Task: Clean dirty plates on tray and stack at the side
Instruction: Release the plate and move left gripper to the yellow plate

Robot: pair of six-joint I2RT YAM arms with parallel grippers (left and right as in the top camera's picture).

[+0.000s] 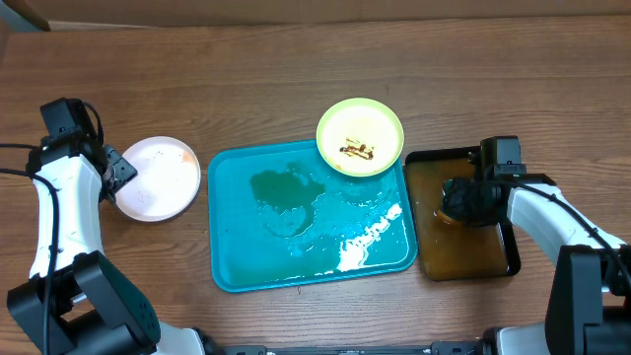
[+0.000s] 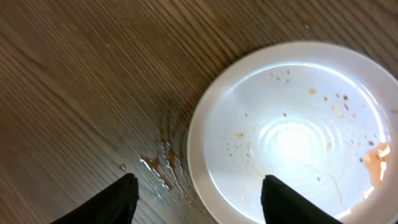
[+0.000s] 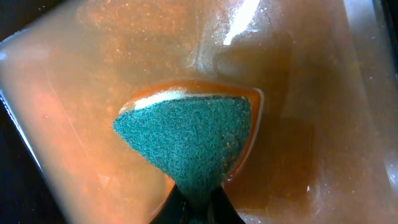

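Note:
A white plate (image 1: 158, 177) with faint orange smears lies on the wood left of the turquoise tray (image 1: 246, 266). It fills the right of the left wrist view (image 2: 292, 130). My left gripper (image 1: 120, 171) is open at its left rim, one finger over the plate, one over the wood (image 2: 198, 194). A pale green plate (image 1: 360, 136) with brown food bits sits on the tray's far right corner. My right gripper (image 1: 471, 197) is shut on a green-faced sponge (image 3: 186, 137) dipped in the brownish water (image 3: 298, 112). A third plate is not visible.
The black tray (image 1: 463, 266) of brownish water stands right of the turquoise tray. The turquoise tray holds wet puddles and foam (image 1: 370, 237). A brownish wet patch (image 2: 163, 165) lies on the wood beside the white plate.

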